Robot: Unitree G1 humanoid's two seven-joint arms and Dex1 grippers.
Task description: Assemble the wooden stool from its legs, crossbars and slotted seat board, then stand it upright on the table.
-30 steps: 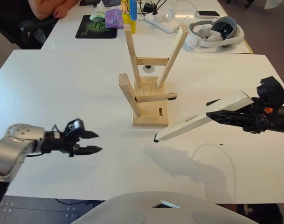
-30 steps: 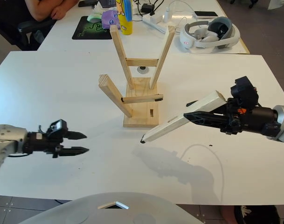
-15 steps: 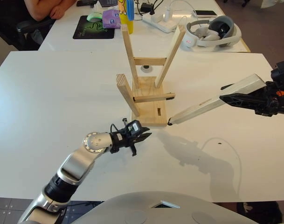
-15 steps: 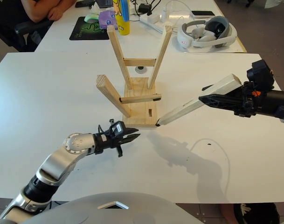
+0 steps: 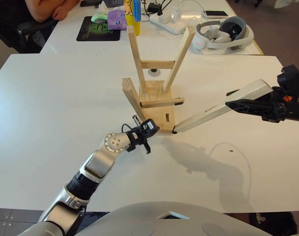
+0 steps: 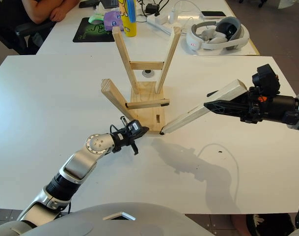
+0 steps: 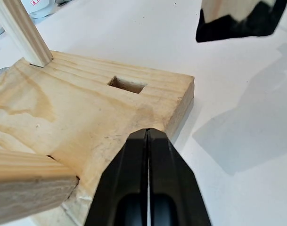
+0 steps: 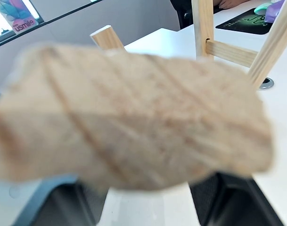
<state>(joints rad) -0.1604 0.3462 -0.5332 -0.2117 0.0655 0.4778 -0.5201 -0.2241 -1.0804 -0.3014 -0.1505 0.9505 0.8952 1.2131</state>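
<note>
Stool parts (image 5: pixel 156 93) are sitting partly joined just ahead of the left gripper (image 7: pixel 147 136). The seat board (image 5: pixel 161 118) is lying flat on the table (image 5: pixel 51 98), with two legs and a crossbar rising straight up beyond the fingertips and a third leg leaning out to one side. The wood is looking light, stiff and dry, so it is probably going to slide on the smooth tabletop rather than bend. Bracing the board's thick edge, or pinching a leg across its flat faces near the joint, is looking like the safest hold. The joints are seeming only press-fitted, so a sideways knock could be loosening them. The left fingers (image 7: pixel 134 155) are lying together with no gap, holding nothing. Their tips are sitting over the board's near corner and appearing to press on it, though firm contact is hard to confirm. An open slot (image 7: pixel 127 84) is lying just past them. The right gripper (image 5: pixel 232 100) is clamping the loose leg (image 5: pixel 213 110) across its thick end. The leg is slanting down and away from those fingers, and its dark tip is hanging just beside the board's other near corner.
</note>
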